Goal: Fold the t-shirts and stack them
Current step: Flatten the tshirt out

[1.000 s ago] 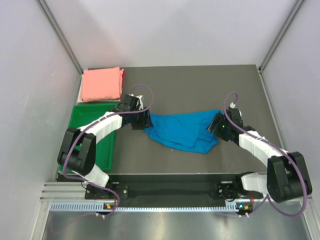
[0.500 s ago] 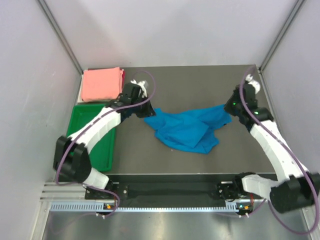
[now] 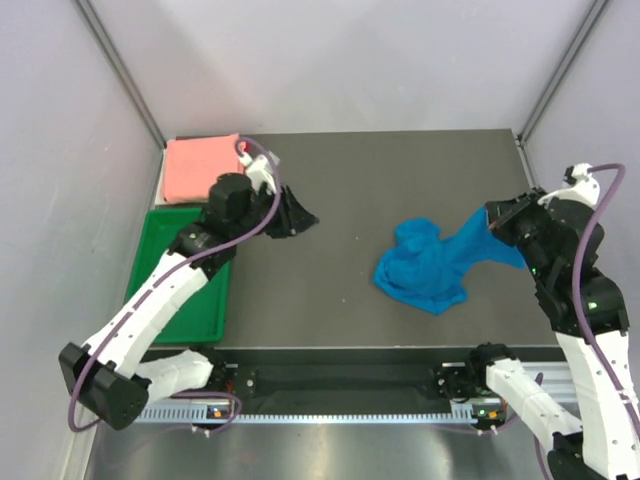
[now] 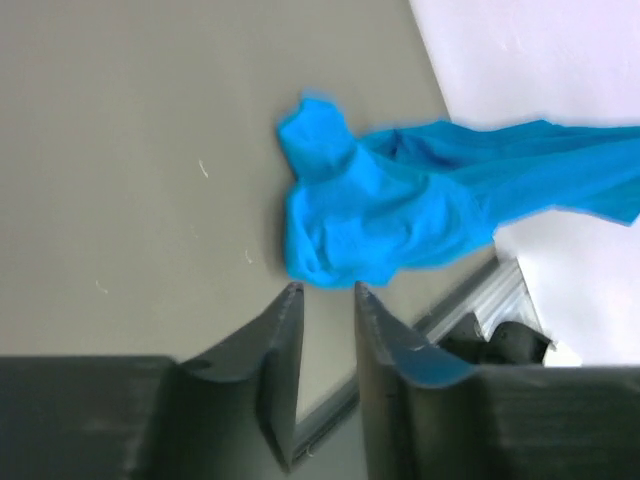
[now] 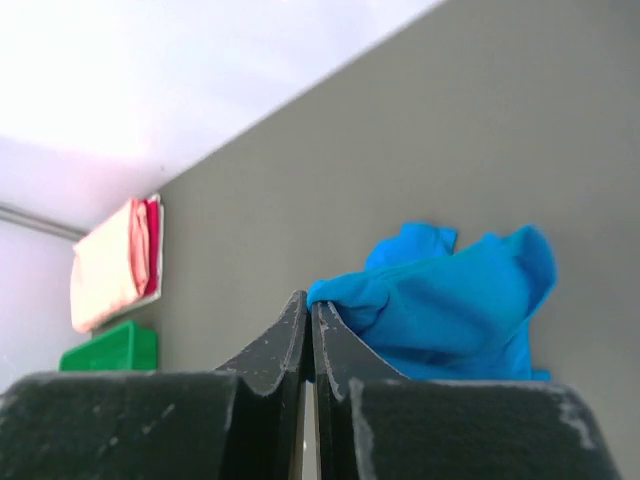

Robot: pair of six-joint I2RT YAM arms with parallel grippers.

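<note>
The bright blue t-shirt (image 3: 428, 268) lies bunched on the dark table right of centre, and one corner of it rises to the right. My right gripper (image 3: 497, 224) is shut on that raised corner. In the right wrist view its fingertips (image 5: 311, 300) pinch the blue cloth (image 5: 450, 300). My left gripper (image 3: 303, 217) hovers above the table's left half, open and empty, well apart from the blue t-shirt (image 4: 380, 215), with bare table showing between its fingers (image 4: 325, 292). The salmon pink t-shirt (image 3: 203, 167) lies folded at the back left corner.
A green plastic tray (image 3: 160, 262) sits at the table's left edge, in front of the pink t-shirt and partly under the left arm. Pale walls enclose the table (image 3: 360, 190) on three sides. The arms' base rail (image 3: 340, 385) runs along the near edge.
The left gripper has let go of the blue t-shirt and risen. The right arm has pulled the shirt to the right and lifted its corner, so the cloth has bunched up.
</note>
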